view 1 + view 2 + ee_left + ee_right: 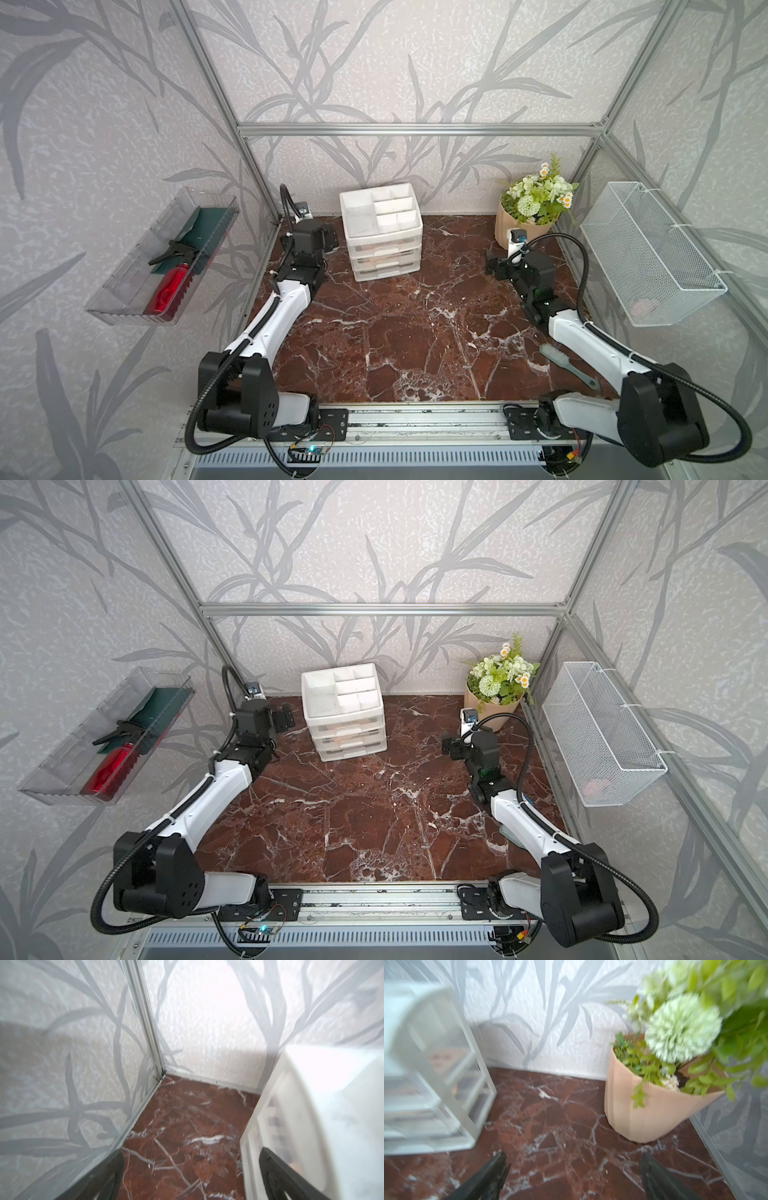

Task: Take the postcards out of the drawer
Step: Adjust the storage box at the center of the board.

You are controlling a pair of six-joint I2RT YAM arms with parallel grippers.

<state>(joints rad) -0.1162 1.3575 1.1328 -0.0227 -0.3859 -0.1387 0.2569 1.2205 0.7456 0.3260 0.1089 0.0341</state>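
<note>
Three drawers in the white drawer unit (384, 249) are all shut. The postcards (443, 1057) show only as a blurred peach tint through the top drawer's clear wall. The left pincer (192, 1152) hovers released just beside the unit's left side. The right pincer (573, 1155), jaws also spread and empty, hangs off the unit's right, above the tabletop (415, 332). The drawer likely needs opening first: brace the unit with one pincer, hook the drawer's front lip squarely with the other, and pull straight so the light unit doesn't slide.

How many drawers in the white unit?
3, stacked in the unit: top drawer, middle drawer, bottom drawer. All fronts visible; none seems hidden.
</note>
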